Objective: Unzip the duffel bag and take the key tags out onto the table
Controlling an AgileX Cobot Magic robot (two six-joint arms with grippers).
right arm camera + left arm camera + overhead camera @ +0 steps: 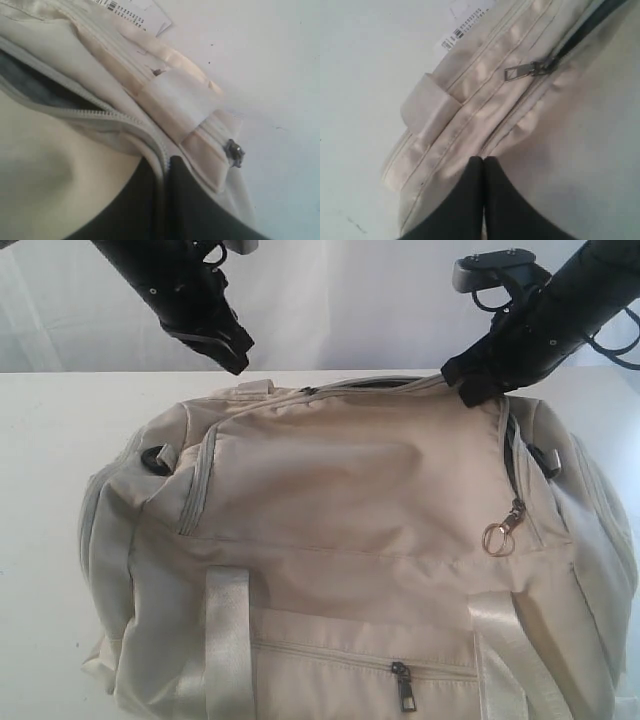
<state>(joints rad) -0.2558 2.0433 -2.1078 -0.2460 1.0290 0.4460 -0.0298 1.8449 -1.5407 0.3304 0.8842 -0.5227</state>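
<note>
- The bag (340, 490) lies on the table (40, 440). Its long axis runs left to right across the exterior view, one end pointing to each side. Its near side runs off the lower edge of that view.
- Nearest on it, a front pull (402, 683) hangs down on the pocket, between two pale handles (228, 630).
- Further back on the right, a metal ring (498, 537) hangs from a clasp on a side seam.
- Along the far top edge runs the zip (385, 382). It is parted between the two grippers, and dark lining (35, 87) shows in the gap.
- The right gripper (470, 388) comes down on the bag's far right corner. Its fingers (132, 205) are drawn close and pinch the zip's edge, with a pale strip of it showing between them.
- The left gripper (236, 358) hangs over the bag's far left part. Its fingers (462, 205) are pressed together with nothing between them. Whether the tips touch the fabric I cannot tell.
- The top pull (520, 73) lies flat on the zip ahead of the left fingertips, apart from them. The zip gapes dark beyond it.
- Past the bag's far edge a white label (455, 35) lies on the table.
</note>
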